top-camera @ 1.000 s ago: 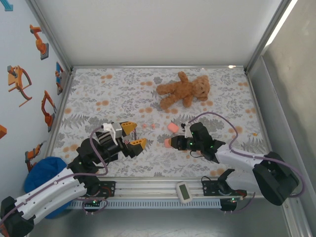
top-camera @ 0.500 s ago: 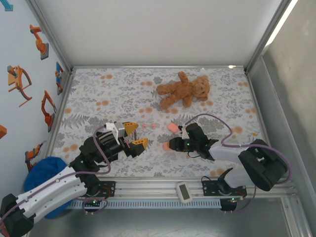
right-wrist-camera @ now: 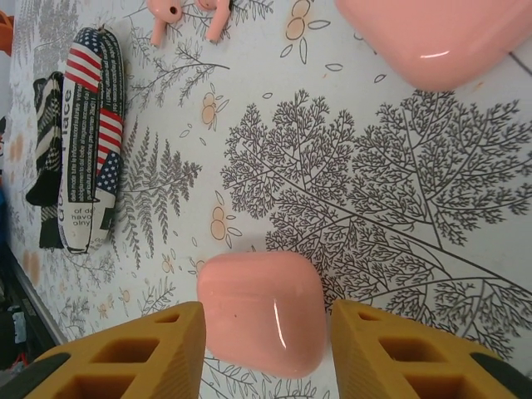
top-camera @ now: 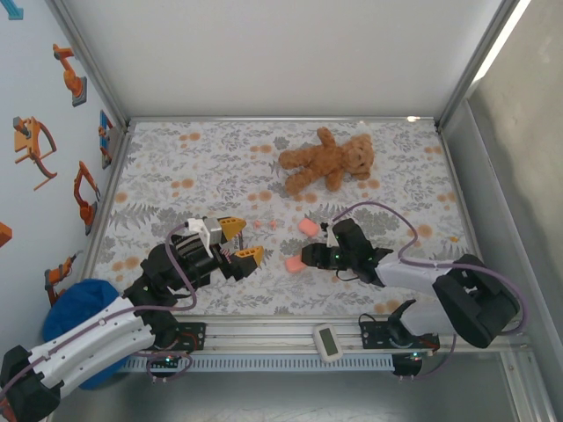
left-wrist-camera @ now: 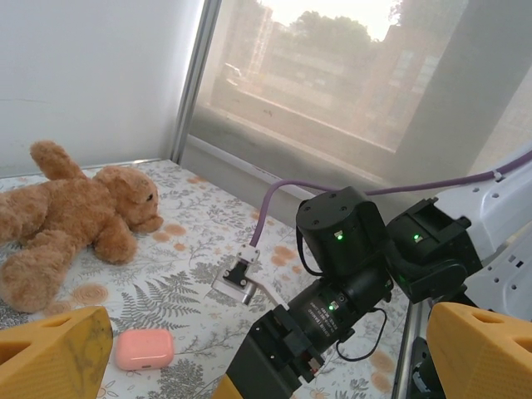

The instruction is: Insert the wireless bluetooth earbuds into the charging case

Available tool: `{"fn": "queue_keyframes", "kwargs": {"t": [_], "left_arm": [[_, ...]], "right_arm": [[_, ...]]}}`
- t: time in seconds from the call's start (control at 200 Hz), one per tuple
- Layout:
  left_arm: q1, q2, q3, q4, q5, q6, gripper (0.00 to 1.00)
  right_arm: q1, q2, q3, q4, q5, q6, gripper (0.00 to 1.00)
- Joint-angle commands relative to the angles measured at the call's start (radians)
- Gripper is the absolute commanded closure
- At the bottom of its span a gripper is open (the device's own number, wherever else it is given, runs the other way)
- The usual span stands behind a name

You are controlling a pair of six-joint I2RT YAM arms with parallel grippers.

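The right wrist view shows the right gripper point(right-wrist-camera: 266, 309) released, its fingers point(right-wrist-camera: 125, 357) flanking a pink case point(right-wrist-camera: 259, 320). Overhead, the earbuds point(top-camera: 258, 223) lie nearer and left of the teddy bear point(top-camera: 327, 158). The left gripper point(top-camera: 243, 239) gapes wide.

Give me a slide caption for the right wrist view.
Right tool straddling a pink case on the floral cloth, two earbuds and a second case beyond.

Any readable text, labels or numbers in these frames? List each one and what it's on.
"face": tentative fragment, sideways in the newsprint lettering on the flag-print pouch; the rest of its print is too small to read.
White device on the near rail: display too small to read.
Pink charging cases: no markings visible.
Wall stickers: pictures, no words.
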Motion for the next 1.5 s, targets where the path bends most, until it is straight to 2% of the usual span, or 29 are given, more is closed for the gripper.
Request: {"fn": "queue_keyframes", "kwargs": {"t": [0.0, 0.18, 0.331, 0.431, 0.541, 0.746, 0.886, 1.147, 1.497], "left_arm": [[0.000, -0.013, 0.004, 0.001, 0.005, 0.006, 0.04], [0.000, -0.011, 0.004, -0.007, -0.019, 0.014, 0.04], [-0.001, -0.007, 0.010, -0.035, -0.055, 0.018, 0.03], [0.000, -0.005, 0.009, -0.037, -0.059, 0.020, 0.03], [-0.001, -0.010, 0.014, -0.050, -0.062, 0.023, 0.03], [0.001, -0.031, 0.008, -0.067, -0.076, 0.026, 0.03], [0.001, -0.038, 0.000, -0.063, -0.080, 0.025, 0.03], [0.000, -0.051, -0.008, -0.064, -0.075, 0.018, 0.03], [0.001, -0.083, -0.010, -0.096, -0.078, 0.010, 0.03]], "right_arm": [[-0.007, -0.087, 0.062, -0.148, 0.069, -0.051, 0.55], [-0.006, -0.216, 0.187, -0.482, 0.192, -0.173, 0.49], [-0.006, -0.229, 0.330, -0.760, 0.318, -0.303, 0.43], [-0.006, -0.220, 0.413, -0.858, 0.366, -0.368, 0.40], [-0.006, -0.214, 0.480, -0.941, 0.400, -0.407, 0.33], [-0.006, -0.168, 0.544, -1.163, 0.492, -0.360, 0.23], [-0.006, -0.156, 0.481, -1.166, 0.479, -0.298, 0.17], [-0.007, -0.067, 0.370, -1.037, 0.442, -0.261, 0.03], [-0.056, 0.103, 0.366, -0.910, 0.437, -0.304, 0.01]]}}
